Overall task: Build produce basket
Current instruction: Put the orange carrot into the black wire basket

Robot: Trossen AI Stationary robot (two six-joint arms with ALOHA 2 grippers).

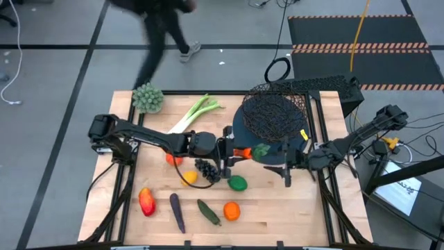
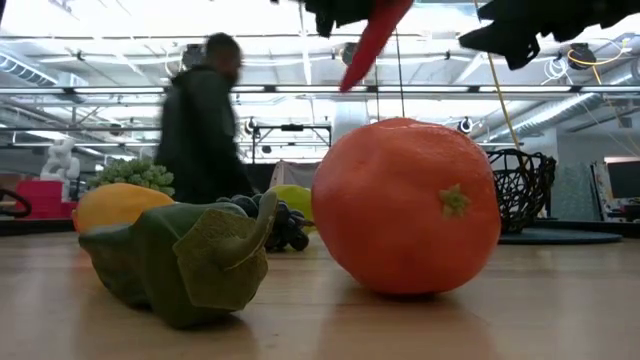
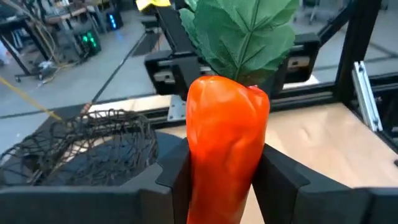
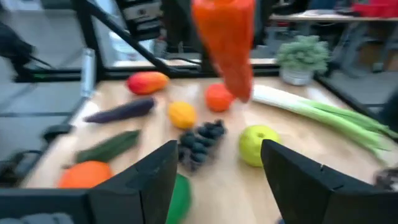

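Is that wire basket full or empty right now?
Apparently empty: the high view shows only dark mesh and base inside the basket; the left gripper holds the carrot beside it.

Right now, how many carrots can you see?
1. The carrot is up in the air, pinched in the left tool, next to the basket. Another could hide under the arms.

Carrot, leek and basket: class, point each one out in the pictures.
carrot (image 3: 227,149): left wrist view, middle of its orange body.
leek (image 1: 189,117): high view, on its pale stalk.
basket (image 1: 272,114): high view, on its wire mesh.
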